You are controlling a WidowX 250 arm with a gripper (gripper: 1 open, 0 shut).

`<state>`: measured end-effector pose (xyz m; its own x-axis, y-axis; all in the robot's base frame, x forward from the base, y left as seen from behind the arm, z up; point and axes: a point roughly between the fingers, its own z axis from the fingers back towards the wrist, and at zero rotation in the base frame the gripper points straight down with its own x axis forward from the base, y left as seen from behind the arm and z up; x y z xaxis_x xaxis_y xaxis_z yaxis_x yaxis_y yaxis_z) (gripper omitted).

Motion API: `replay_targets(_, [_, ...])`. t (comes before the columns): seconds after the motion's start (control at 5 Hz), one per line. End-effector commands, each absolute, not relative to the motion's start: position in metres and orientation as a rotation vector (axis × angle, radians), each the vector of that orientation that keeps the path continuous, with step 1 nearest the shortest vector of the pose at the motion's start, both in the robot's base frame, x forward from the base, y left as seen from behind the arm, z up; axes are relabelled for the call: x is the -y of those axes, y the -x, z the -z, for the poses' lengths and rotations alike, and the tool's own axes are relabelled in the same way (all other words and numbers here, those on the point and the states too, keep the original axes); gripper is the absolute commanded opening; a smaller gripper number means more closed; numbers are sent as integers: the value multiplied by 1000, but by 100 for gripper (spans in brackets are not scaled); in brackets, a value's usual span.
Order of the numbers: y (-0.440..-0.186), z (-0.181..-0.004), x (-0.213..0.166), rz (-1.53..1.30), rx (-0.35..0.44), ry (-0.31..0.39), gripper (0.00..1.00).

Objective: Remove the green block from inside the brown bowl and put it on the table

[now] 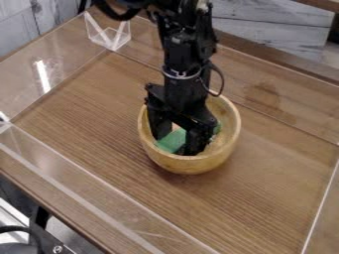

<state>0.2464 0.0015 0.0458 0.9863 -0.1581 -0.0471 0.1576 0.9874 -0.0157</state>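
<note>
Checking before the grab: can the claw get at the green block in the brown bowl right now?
Probably yes. The open claw is down inside the brown bowl, straddling the green block, with nothing else in the way.

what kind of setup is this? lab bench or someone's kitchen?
Most likely a lab test bench, not a kitchen. The wood-grain table is fenced by clear low walls, and a black robot arm works over a single brown bowl, with no other props around.
</note>
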Motion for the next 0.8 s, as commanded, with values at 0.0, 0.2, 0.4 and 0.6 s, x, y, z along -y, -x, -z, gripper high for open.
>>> replay_targets(0.0, [-254,-53,-3,159,23,15,100])
replay_targets(0.2, [-256,-48,-4,159,32,24,100])
replay_targets(0.4, [-257,-45,-5,158,37,33,0])
replay_targets(0.6, [-257,-46,-3,155,34,46,0])
